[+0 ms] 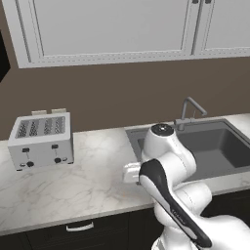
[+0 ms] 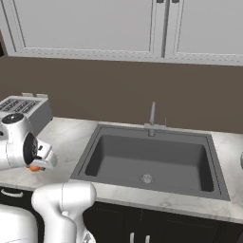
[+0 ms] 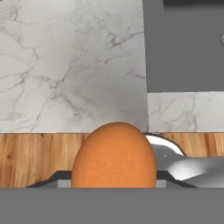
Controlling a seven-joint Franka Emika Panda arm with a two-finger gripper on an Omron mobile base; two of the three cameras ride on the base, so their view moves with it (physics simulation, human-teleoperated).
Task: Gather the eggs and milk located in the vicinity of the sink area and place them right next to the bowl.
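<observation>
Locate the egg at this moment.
The egg sits in the end effector, raised over the marble counter just left of the sink.

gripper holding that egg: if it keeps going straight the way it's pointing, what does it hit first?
Likely the marble counter. The hand view looks past the held egg down onto bare counter left of the sink, with nothing between. Depth is unclear, and the fingers are hidden behind the egg.

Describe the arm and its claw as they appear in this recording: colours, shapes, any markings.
The arm is glossy white with rounded, bulbous links. A dark band runs along one link, and a round dark cap tops a joint. In the right base view the white hand body has a dark circular face. No cables show, and no markings can be read. The claw's fingers are too hidden to describe.
</observation>
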